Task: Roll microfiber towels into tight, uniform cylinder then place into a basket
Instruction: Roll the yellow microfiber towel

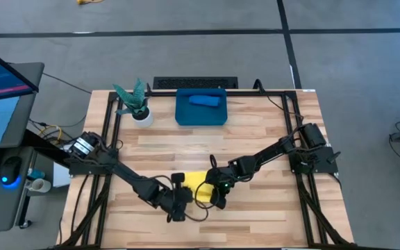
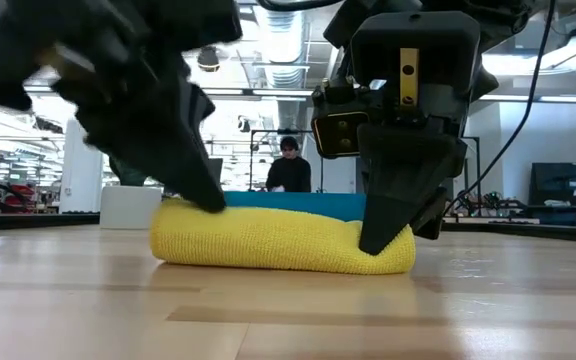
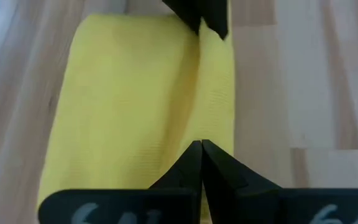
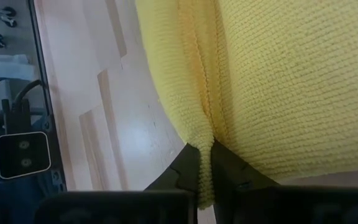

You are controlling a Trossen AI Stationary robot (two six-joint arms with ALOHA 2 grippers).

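A: Left to right. Our left gripper (image 1: 178,205) sits near the front edge of the table (image 1: 255,139), at the left end of the yellow towel (image 1: 198,186). Its fingers are pressed fully together. In its wrist view the tips meet over the cloth; we cannot tell whether any fabric is caught between them.

B: And the right gripper (image 4: 205,180)?

A: At the towel's right end, nearly closed, with a thin fold of yellow cloth pinched between the fingers. The right wrist view shows the fold running straight into the gap.

B: Risks from here, as we judge them?

A: First, the pinch is on one outer fold only. If we lift by it, the layers may peel open and the roll will loosen. Second, if the left fingers hold nothing, the left end sags or drags and the cylinder skews.

B: Look of the towel?

A: In the low view it lies flat on the wood, a low, thick, rounded bundle with knitted texture, flatter than a true cylinder. A seam runs along its length in both wrist views.

B: The other one?

A: The blue towel (image 1: 205,101) already lies rolled inside the basket (image 1: 183,114) at the back edge, well apart from the yellow one.
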